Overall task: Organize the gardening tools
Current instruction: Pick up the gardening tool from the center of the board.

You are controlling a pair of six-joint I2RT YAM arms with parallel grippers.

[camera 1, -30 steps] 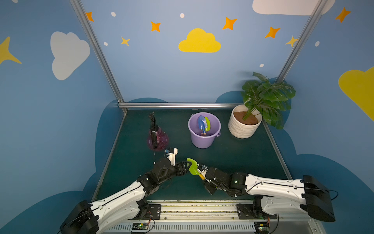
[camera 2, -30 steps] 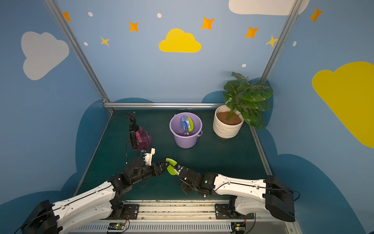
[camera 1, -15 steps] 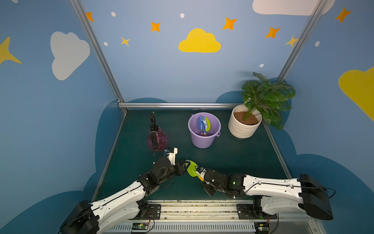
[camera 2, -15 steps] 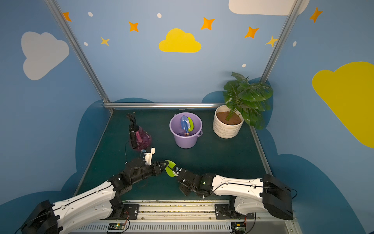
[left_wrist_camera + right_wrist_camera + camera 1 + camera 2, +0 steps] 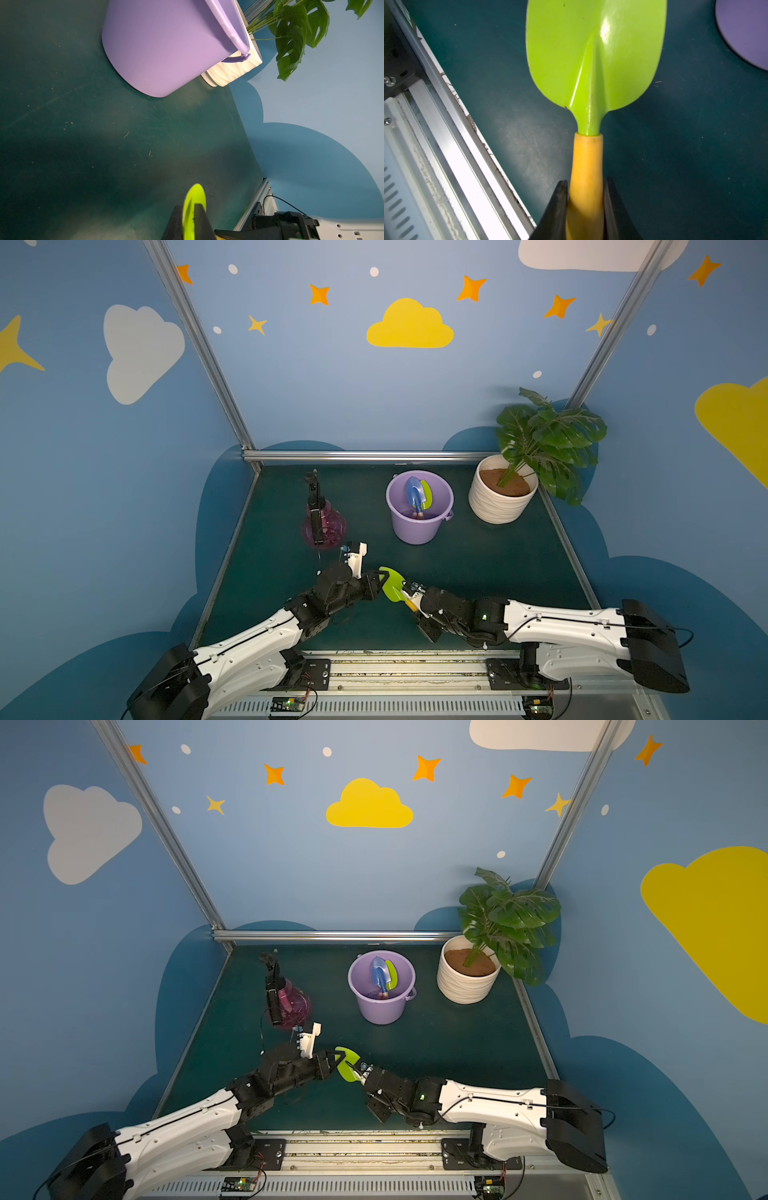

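top views: left gripper (image 5: 381,577) closed on the blade of the lime-green trowel (image 5: 391,585). right gripper (image 5: 409,600) clamped on its yellow handle from the opposite end. the trowel bridges the two sets of jaws over the green table (image 5: 490,568). same hold in both top views, trowel (image 5: 347,1068) between left gripper (image 5: 338,1058) and right gripper (image 5: 365,1073).

well ahead of both jaws stands the lilac bucket (image 5: 417,529). blue spade (image 5: 413,493) and second trowel (image 5: 427,494) sit inside it, blades up. spray bottle (image 5: 323,526) upright, near and just beyond the left gripper. plant pot (image 5: 498,508) beside the bucket, well apart from the jaws.

left wrist: two black fingers (image 5: 200,220) pressed on either face of the green blade (image 5: 193,203), seen edge-on, tip poking out past the fingertips. bucket (image 5: 166,45) lies ahead of the jaws, with the plant pot (image 5: 232,70) showing past it.

right wrist: fingers (image 5: 559,207) tight on both sides of the yellow handle (image 5: 586,166). the blade runs straight out ahead of the jaws. a sliver of the bucket (image 5: 745,31) shows ahead and off to one side.
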